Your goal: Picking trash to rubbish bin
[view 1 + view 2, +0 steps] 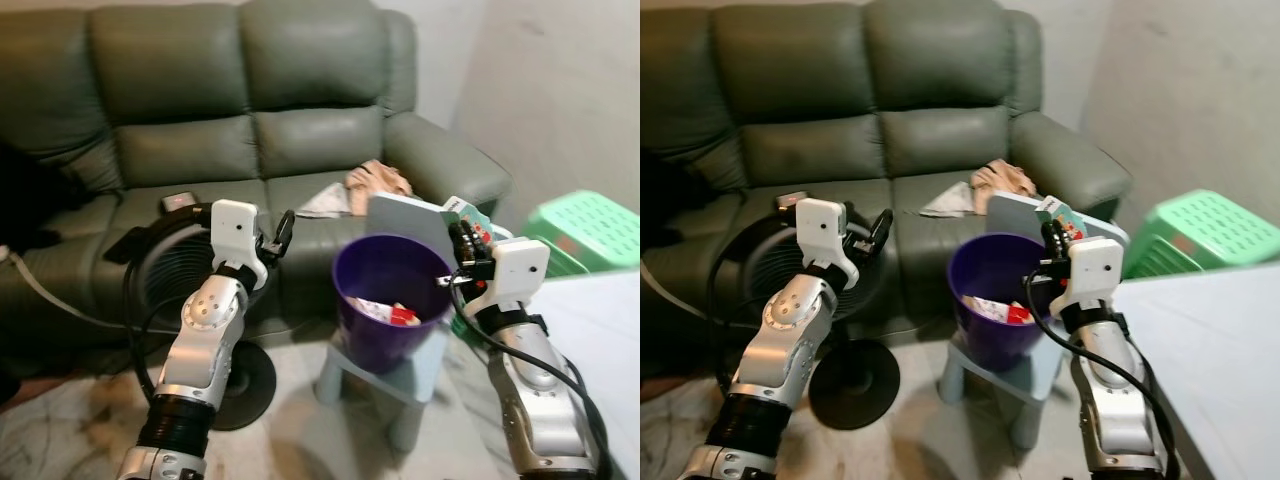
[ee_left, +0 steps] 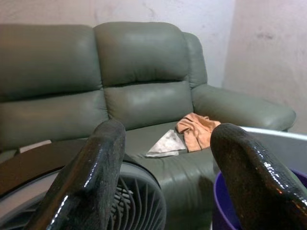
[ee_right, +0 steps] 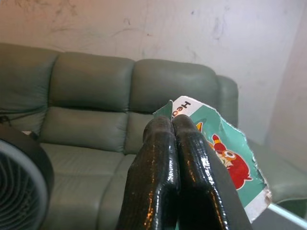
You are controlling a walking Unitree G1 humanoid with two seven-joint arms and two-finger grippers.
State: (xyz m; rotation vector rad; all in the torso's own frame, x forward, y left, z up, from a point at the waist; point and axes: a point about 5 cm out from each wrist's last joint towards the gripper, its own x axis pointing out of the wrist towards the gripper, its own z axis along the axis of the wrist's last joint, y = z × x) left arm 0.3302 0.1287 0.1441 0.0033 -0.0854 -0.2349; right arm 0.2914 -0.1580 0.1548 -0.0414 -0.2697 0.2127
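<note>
A purple rubbish bin stands on a small pale stool in front of the green sofa, with red and white wrappers inside. My right gripper is raised beside the bin's right rim, shut on a green snack wrapper with a red cartoon print; the same wrapper pokes up above the fingers. My left gripper hangs open and holds nothing, left of the bin, in front of the sofa seat. A crumpled orange cloth and a grey paper scrap lie on the sofa cushion.
A black floor fan stands under my left arm, its round base on the floor. A green plastic basket sits at the right, beside a white tabletop. A pale flat board leans behind the bin.
</note>
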